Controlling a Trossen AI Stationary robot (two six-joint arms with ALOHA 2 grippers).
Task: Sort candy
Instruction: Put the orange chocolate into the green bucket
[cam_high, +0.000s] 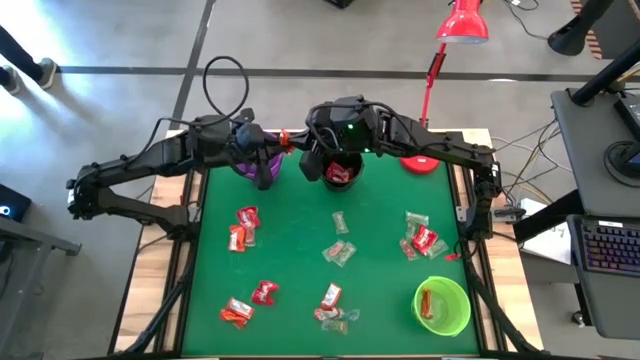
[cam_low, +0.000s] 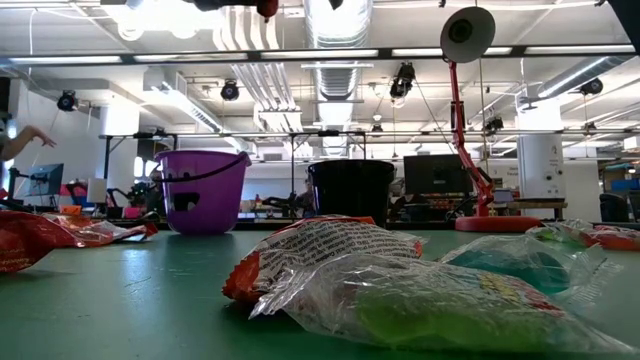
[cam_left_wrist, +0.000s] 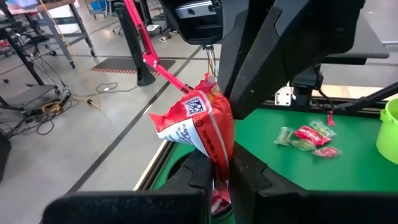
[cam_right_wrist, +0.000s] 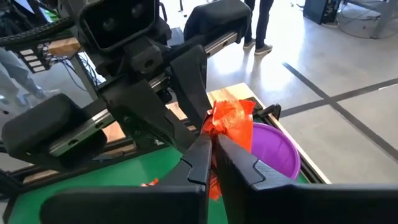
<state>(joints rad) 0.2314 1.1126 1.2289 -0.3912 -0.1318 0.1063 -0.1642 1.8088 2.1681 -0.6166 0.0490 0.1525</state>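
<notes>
Both claws are meeting at the far edge of the worktop (cam_high: 300, 280), between the purple cup (cam_high: 252, 160) and the black cup (cam_high: 343, 172), and a single orange-red candy (cam_left_wrist: 200, 127) is being pinched from both sides at once. This looks like a hand-over in mid-air, one arm passing the sweet to the other on its way to a cup.

The left claw (cam_left_wrist: 217, 177) is closing on the lower end of the wrapper, its two dark fingers pressed together around it. The right claw (cam_right_wrist: 211, 158) is gripping the same wrapper from the opposite side, fingers tight, with the purple cup's open mouth lying just beyond it.

The next move, by this reading, calls for one claw to let go while the other keeps its hold, then a short carry over the right cup's rim and a release. Which cup suits this colour cannot be told for certain, though red sweets are already lying in the black one.

Both arms are reaching in high from their own sides. The rest of the candy is lying scattered over the near and middle worktop, and the green cup (cam_high: 442, 305) at near right is holding one piece.
</notes>
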